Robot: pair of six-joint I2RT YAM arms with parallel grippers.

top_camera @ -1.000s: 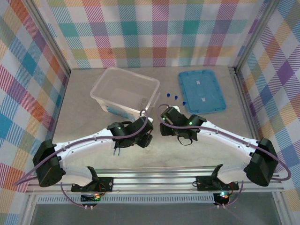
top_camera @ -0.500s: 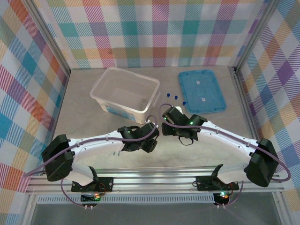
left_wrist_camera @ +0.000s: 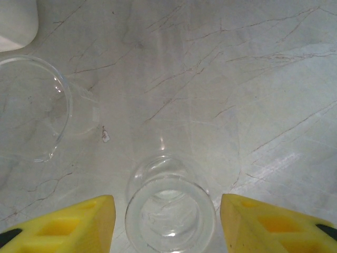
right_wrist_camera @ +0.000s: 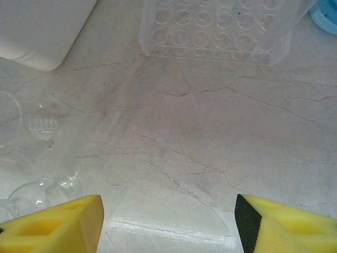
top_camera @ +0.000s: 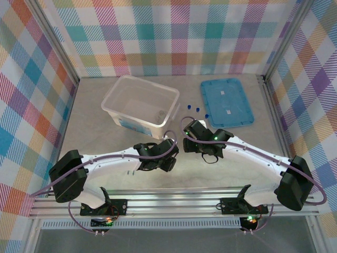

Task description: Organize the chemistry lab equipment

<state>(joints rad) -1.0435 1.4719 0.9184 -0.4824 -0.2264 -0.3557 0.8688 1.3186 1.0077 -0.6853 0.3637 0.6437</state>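
- The left gripper (left_wrist_camera: pixel 167 211) hangs low over the pale, veined worktop (left_wrist_camera: pixel 221 79), near the middle of the front edge. Its 2 yellow fingers (left_wrist_camera: pixel 63 221) stand apart.
- A clear glass flask (left_wrist_camera: pixel 174 195) sits between those fingers with its round mouth facing the left wrist camera. A thin strip of worktop shows on each side of it, so the fingers flank the glass without clamping it.
- A clear glass beaker (left_wrist_camera: pixel 31 108) rests on the worktop just beyond and to the left of the flask, apart from it. I cannot tell whether it stands upright or lies on its side.
- The right gripper (right_wrist_camera: pixel 168 211) is just to the right of the left one. Its jaws are spread wide, with bare worktop between them.
- A clear test-tube rack (right_wrist_camera: pixel 221 29) stands beyond the right gripper, its rows of round holes facing up.
- 3 small blue caps (top_camera: pixel 198 109) lie loose on the worktop between the translucent plastic box (top_camera: pixel 113 97) and the blue lid (top_camera: pixel 226 101).
- The box stands open at the back left, and a small clear cup (top_camera: pixel 159 113) is inside near its right wall.
- The lid lies flat at the back right, well apart from the box.
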